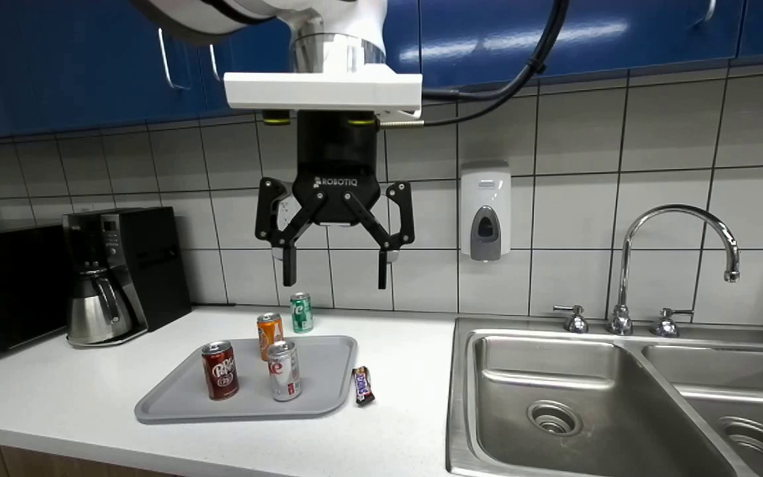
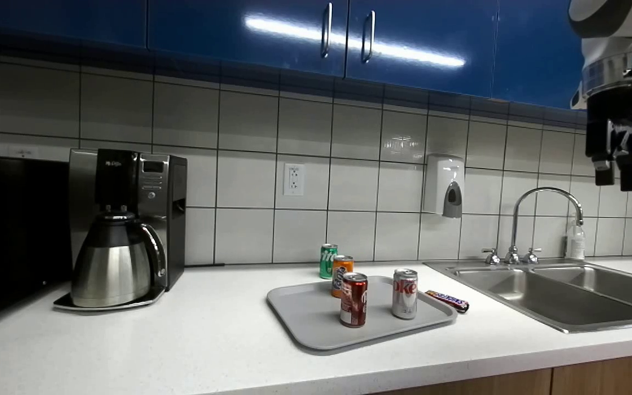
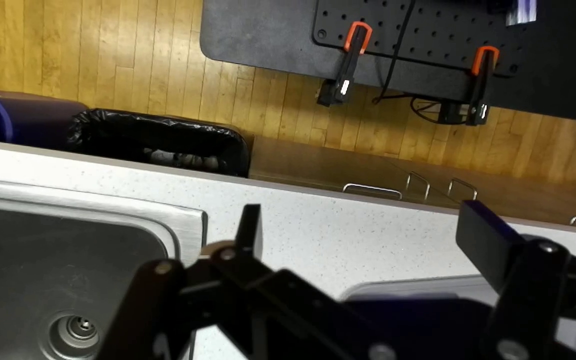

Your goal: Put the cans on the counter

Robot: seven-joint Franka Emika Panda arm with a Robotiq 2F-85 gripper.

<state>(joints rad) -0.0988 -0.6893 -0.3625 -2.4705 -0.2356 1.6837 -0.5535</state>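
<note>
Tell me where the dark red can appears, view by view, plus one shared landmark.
In an exterior view: dark red can left of centre, low.
In an exterior view: dark red can just right of centre, low.
Wrist view: not visible.
Shared landmark: steel sink, at the right in both exterior views, left in the wrist view.

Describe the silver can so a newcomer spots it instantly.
Find the steel double sink, then the grey tray on the counter beside it. The silver can stands upright on that tray, towards its sink side. Red lettering on silver-white sets it apart from its tray neighbours, the dark red can and orange can.
</note>
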